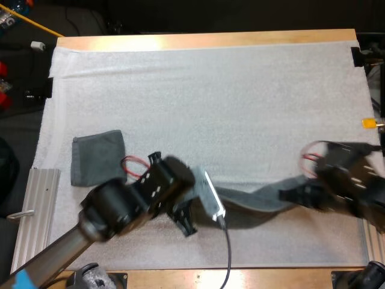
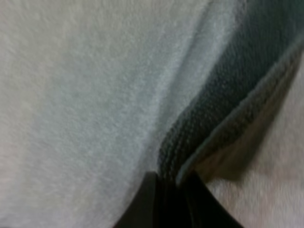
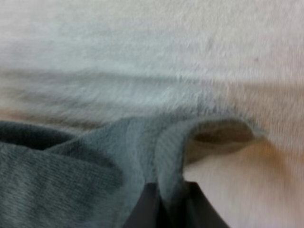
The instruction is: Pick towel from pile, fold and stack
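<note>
A dark grey-green towel [image 1: 258, 198] hangs stretched in a long band between my two grippers near the front of the mat. My left gripper [image 1: 207, 195] is shut on its left end; in the left wrist view the black fingers [image 2: 147, 202] pinch the towel's edge [image 2: 223, 109]. My right gripper [image 1: 301, 194] is shut on the right end; its fingers [image 3: 147, 209] press on a fold of the towel [image 3: 95, 166]. A folded towel [image 1: 97, 156] lies flat on the mat at the left.
The white mat [image 1: 210, 90] covers the wooden table. A ribbed metal plate [image 1: 33, 211] lies at the table's front left corner, beside the folded towel.
</note>
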Robot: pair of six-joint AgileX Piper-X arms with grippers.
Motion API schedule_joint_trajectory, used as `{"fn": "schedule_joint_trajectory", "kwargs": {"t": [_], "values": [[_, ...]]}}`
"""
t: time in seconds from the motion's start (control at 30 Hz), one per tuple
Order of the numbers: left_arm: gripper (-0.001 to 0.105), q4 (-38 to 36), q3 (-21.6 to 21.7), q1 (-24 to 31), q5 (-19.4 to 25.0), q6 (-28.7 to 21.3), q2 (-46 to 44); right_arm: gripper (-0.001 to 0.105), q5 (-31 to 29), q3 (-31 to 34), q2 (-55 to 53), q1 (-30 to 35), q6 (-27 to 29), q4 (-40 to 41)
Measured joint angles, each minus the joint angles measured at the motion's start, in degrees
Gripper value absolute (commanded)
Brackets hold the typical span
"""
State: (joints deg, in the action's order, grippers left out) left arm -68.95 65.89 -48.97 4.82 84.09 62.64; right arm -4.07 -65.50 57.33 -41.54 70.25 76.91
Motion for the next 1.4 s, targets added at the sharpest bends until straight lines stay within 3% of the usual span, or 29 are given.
{"fn": "schedule_joint_trajectory", "kwargs": {"t": [0.23,0.57,1.03,1.23,1.4], "values": [[0.000,8.24,-0.79,12.81,-8.13,-4.30,7.50,0.000,-1.00,2.04,12.05,5.69,1.29,-14.41],[0.000,19.86,-0.79,23.12,-19.16,-4.31,15.58,0.000,10.90,2.09,23.56,19.44,1.30,-25.70],[0.000,30.39,-0.86,25.75,-19.49,-3.67,25.55,0.000,16.34,2.09,32.01,25.26,-4.35,-38.65],[0.000,34.26,-0.86,25.75,-14.27,-3.61,25.57,0.000,16.38,2.09,34.10,25.31,-5.74,-43.97],[0.000,35.44,-0.86,25.75,-13.90,-3.55,25.57,0.000,16.34,2.09,34.28,25.31,-5.78,-47.46]]}}
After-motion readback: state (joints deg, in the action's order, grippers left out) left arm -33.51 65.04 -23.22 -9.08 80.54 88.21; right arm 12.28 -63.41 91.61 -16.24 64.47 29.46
